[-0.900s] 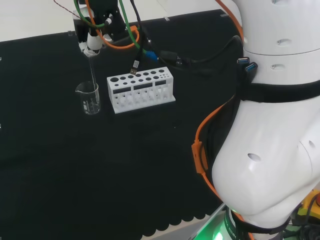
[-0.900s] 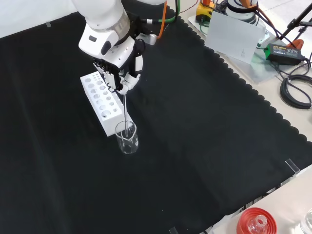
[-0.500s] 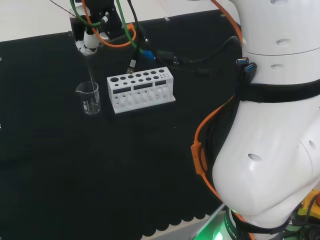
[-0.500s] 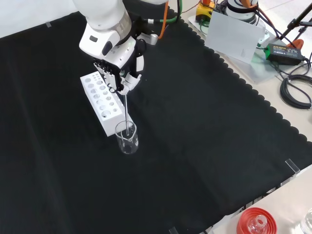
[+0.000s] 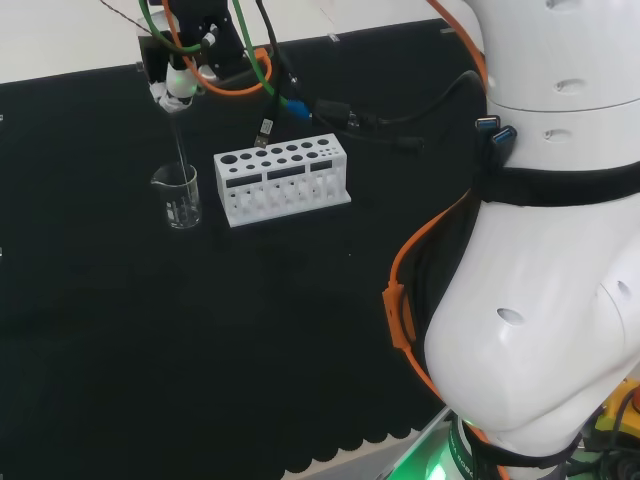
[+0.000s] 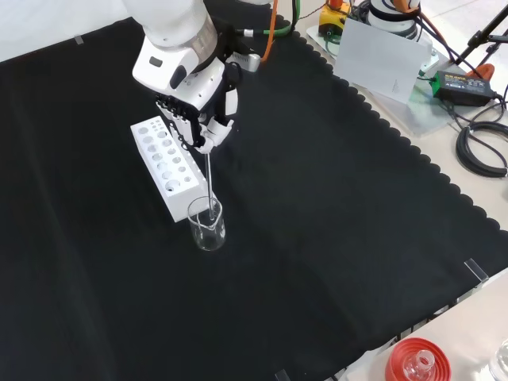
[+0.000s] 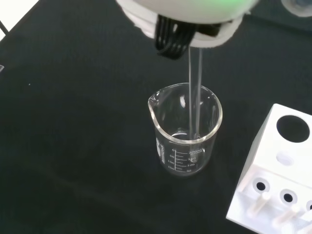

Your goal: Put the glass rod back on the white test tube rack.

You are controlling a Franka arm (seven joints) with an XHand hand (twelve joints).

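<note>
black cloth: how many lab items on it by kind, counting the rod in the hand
glass rod: 1, pinched in the hand, lower end inside the beaker
glass beaker: 1
white test tube rack: 1
total: 3

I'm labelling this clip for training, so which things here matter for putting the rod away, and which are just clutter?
Part of the job:
- hand, pinching the rod
- glass rod, its lower end in the beaker
- white test tube rack
- beaker

Just lying about:
- red ribbed stand
- sheet of paper
- black power adapter
</note>
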